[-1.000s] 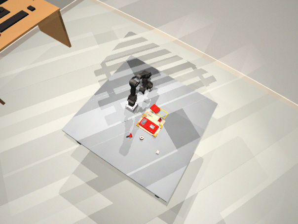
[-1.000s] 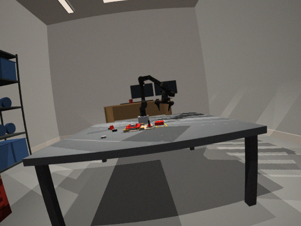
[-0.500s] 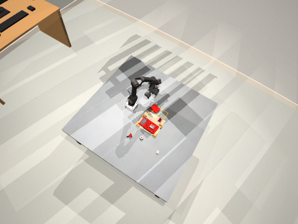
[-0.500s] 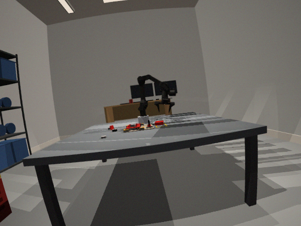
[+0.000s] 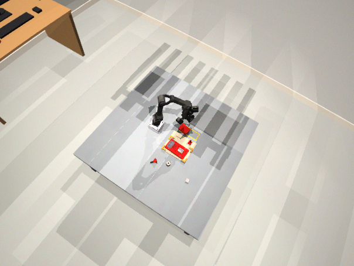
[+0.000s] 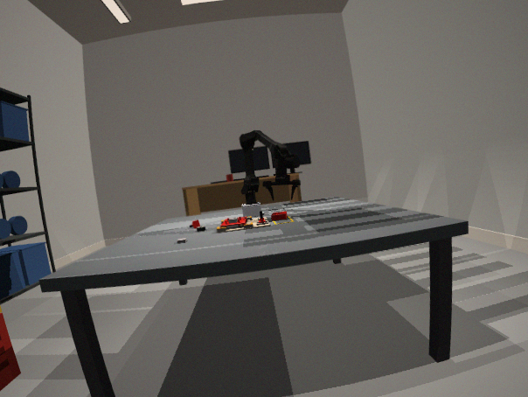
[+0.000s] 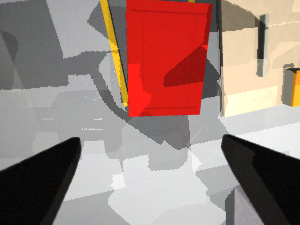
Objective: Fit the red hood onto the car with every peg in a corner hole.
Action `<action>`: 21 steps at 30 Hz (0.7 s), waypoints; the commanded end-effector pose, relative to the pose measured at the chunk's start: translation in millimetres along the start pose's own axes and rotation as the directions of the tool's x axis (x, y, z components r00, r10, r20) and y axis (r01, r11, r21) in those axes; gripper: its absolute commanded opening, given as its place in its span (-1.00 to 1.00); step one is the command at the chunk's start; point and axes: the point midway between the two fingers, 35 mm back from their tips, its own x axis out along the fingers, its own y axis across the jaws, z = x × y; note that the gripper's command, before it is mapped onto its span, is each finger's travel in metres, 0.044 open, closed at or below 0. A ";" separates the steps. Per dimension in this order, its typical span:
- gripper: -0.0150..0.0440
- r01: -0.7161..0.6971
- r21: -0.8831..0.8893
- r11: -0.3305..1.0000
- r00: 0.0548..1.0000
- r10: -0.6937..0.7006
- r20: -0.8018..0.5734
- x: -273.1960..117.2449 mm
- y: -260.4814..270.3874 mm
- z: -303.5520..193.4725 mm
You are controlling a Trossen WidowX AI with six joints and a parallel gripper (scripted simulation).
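Pincer: the black two-fingered pincer [image 7: 150,164] hangs above the counter with its fingers spread wide apart and nothing between them, probably so it can straddle the hood's width.
Hood location: the red flat-roofed hood shell [image 5: 184,128] lies on the grey counter [image 5: 123,164], inside a yellow-outlined square just beyond the far end of the jig, apart from the car.
Pincer to hood: in the wrist view the hood [image 7: 167,59] sits ahead of the fingertips, not yet between them; the exterior view shows the pincer [image 6: 281,185] well above the hood [image 6: 279,215].
Hood look: plain bright red with a flat top and straight edges, part of it under a dark shadow; the corner holes are too small to make out.
Car: the red toy car chassis [image 5: 176,147] rests in a pale wooden jig with yellow corner stops [image 5: 187,136], likely to keep it steady during fitting; a grey block shows on its deck, the pegs unreadable.
Step, by judgement: approach before grasp, hood not yet lifted.
Other items: a small red part [image 5: 153,160], a pale ring [image 5: 168,163] and a little pale block [image 5: 187,180] lie nearer, well clear of the jig.
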 end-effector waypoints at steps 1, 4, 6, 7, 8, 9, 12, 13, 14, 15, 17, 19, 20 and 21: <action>1.00 -0.033 0.004 0.999 0.999 0.033 -0.017 2.5 -10.2 21.8; 1.00 -0.059 0.008 0.998 0.998 0.060 -0.023 4.1 -20.8 38.5; 1.00 -0.071 0.009 0.997 0.997 0.071 -0.024 4.8 -25.8 45.5; 1.00 -0.072 0.010 0.997 0.997 0.073 -0.024 4.9 -26.4 46.4; 1.00 -0.072 0.010 0.997 0.997 0.073 -0.024 4.9 -26.4 46.4; 1.00 -0.072 0.010 0.997 0.997 0.073 -0.024 5.0 -26.4 46.4; 1.00 -0.072 0.010 0.997 0.997 0.073 -0.024 5.8 -26.3 46.4; 1.00 -0.072 0.010 0.997 0.997 0.073 -0.024 6.3 -26.2 46.5; 1.00 -0.072 0.010 0.997 0.997 0.073 -0.024 6.8 -26.2 46.5; 1.00 -0.072 0.010 0.997 0.997 0.073 -0.024 7.4 -26.1 46.5; 1.00 -0.072 0.010 0.997 0.997 0.073 -0.024 8.6 -26.0 46.6; 1.00 -0.072 0.010 0.997 0.997 0.073 -0.024 9.7 -25.8 46.6; 1.00 -0.072 0.010 0.997 0.997 0.073 -0.024 10.3 -25.7 46.6; 1.00 -0.072 0.010 0.997 0.997 0.073 -0.024 10.9 -25.7 46.7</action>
